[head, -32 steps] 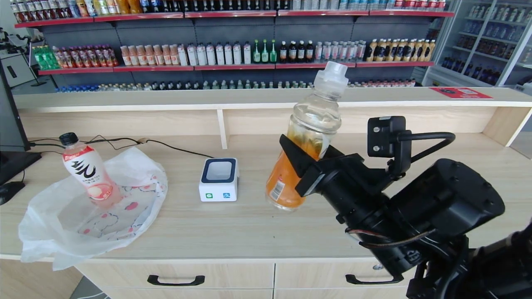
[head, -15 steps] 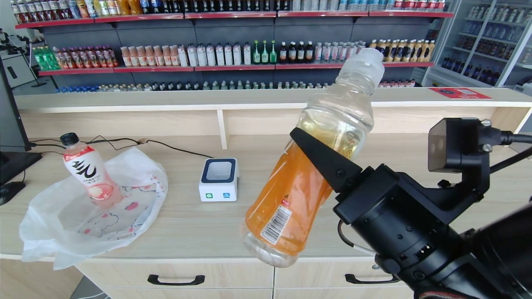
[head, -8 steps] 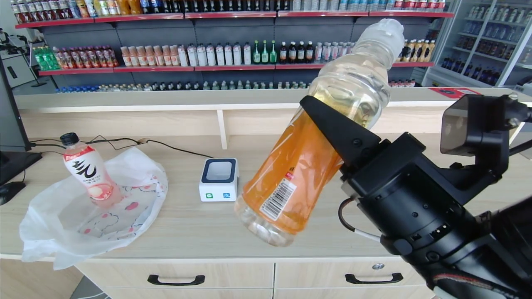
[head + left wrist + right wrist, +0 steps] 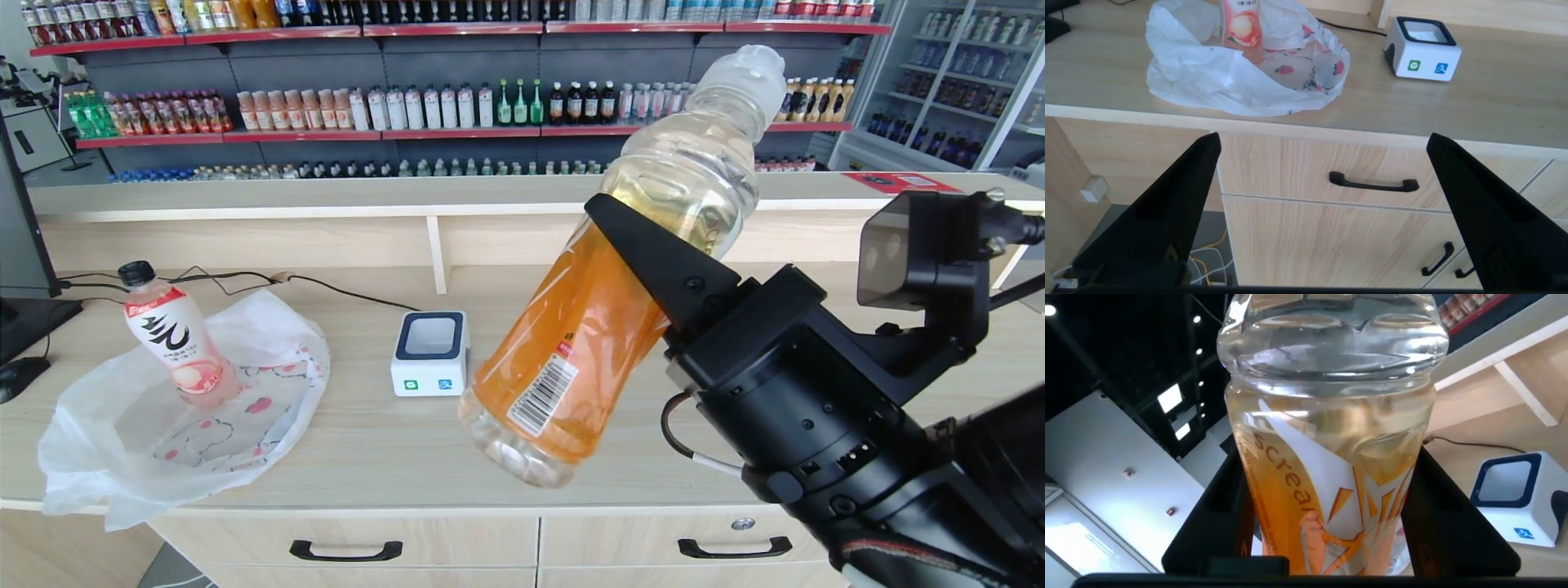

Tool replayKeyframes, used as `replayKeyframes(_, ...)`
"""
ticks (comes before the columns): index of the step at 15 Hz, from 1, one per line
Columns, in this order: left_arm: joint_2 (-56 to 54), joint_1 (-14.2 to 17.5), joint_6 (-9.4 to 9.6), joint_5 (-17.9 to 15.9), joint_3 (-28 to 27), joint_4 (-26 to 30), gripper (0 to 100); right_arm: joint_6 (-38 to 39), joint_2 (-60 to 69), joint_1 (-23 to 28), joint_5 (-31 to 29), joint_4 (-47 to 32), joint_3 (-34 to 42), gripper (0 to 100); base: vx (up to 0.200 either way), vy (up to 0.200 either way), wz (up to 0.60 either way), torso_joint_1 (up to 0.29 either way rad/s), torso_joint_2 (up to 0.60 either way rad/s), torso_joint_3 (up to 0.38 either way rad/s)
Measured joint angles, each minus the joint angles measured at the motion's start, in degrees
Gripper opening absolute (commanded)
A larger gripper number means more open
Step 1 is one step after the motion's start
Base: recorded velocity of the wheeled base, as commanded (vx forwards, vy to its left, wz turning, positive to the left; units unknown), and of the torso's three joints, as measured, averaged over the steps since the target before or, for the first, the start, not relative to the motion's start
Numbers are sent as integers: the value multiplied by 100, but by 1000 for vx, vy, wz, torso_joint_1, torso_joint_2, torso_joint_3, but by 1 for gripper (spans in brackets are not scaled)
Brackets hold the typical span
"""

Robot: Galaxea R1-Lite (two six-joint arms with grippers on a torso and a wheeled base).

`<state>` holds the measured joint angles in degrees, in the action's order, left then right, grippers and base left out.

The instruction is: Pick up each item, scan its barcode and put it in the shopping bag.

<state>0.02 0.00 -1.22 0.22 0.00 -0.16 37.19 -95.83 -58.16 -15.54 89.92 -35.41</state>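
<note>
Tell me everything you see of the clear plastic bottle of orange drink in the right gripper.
The clear plastic bottle of orange drink is held above the light wooden counter, tilted, clear cap up and rightward, base nearest the white scanner box. Orange liquid fills the lower part; the shoulder is clear. A white barcode label near the base faces the head camera. The black right gripper clamps its upper body.

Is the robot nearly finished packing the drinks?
About halfway. Done: the pink bottle stands in the bag. In hand: the right hand grips the orange bottle, tilted above the counter beside the scanner, with its barcode showing. Left: scan it, then bag it.
</note>
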Motion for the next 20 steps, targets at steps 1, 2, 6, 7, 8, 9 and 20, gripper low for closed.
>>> replayKeyframes(1,0,0,2,2,0,0,100,0,0,-5,0,0,0,0,0,0,0,0,0,0)
replayKeyframes(2,0,0,0,2,0,0,100,0,0,-5,-2,0,0,0,0,0,0,0,0,0)
replayKeyframes(6,0,0,0,0,0,0,100,-325,-37,95,6,0,77,0,0,0,0,0,0,0)
replayKeyframes(7,0,0,2,0,0,0,100,-492,-69,117,16,2,88,0,0,0,0,0,0,0)
replayKeyframes(8,0,0,2,2,0,0,100,-633,-108,133,16,2,107,0,0,0,0,0,0,0)
replayKeyframes(9,0,0,0,2,0,0,100,-805,-152,141,16,5,138,0,0,0,0,0,0,0)
replayKeyframes(20,0,0,2,2,0,0,100,-3053,-433,839,20,-4,995,0,0,0,0,0,0,0)
